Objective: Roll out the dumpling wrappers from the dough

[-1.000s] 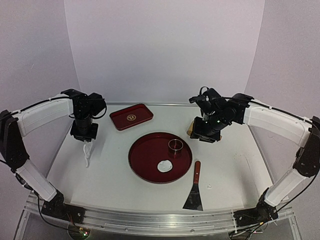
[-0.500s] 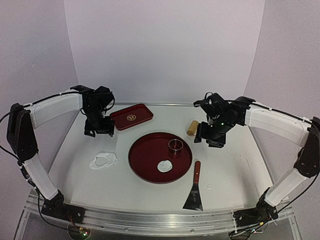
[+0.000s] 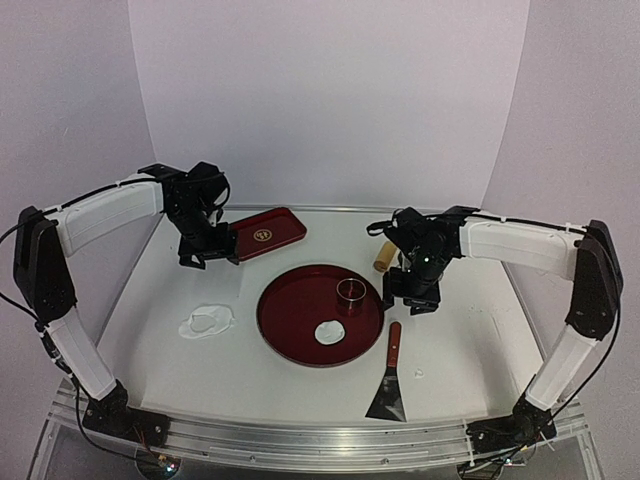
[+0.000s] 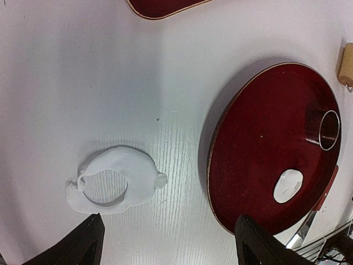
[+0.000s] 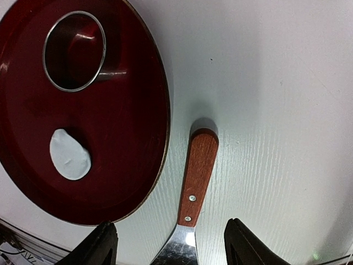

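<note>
White dough (image 3: 205, 321) — a holed scrap — lies on the table (image 3: 460, 340) left of the tray (image 3: 290, 300); the wrapper (image 3: 329, 332) sits inside it. Left gripper (image 3: 207, 257) and right gripper (image 3: 410, 298) hang open, empty. A careless spatula (image 3: 389, 372) scoop could tear that thin disc.

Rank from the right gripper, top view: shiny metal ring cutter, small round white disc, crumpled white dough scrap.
1. Shiny metal ring cutter, beside the right gripper.
2. Small round white disc, nearer the bases.
3. Crumpled white dough scrap, far left.
</note>
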